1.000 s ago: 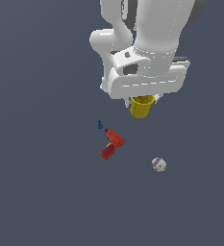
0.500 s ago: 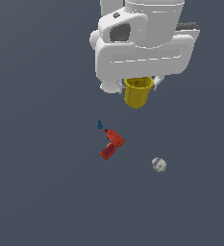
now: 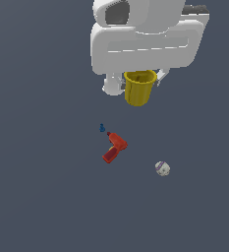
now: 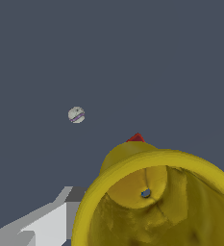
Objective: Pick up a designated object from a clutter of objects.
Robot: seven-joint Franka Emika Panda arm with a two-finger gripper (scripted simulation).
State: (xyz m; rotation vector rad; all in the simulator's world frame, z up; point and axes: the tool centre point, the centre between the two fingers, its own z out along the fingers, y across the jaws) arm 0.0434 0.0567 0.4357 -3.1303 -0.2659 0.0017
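- a flat, dark slate-grey surface (image 3: 42, 197) is filling the whole exterior view, with no walls, furniture or windows showing.
- same plain grey is running across the wrist view.
- lighting is looking even and diffuse; no seams or texture showing.

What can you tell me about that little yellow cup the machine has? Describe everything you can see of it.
The yellow cup is small, bucket-shaped and glossy, like plastic, with a slightly flared rim. It hangs upright, mouth up, right under the white gripper, whose fingers are at its rim, well above the dark floor and the other items. The wrist view looks into it: a hollow, mottled yellow inside with a small dark hole at the bottom.
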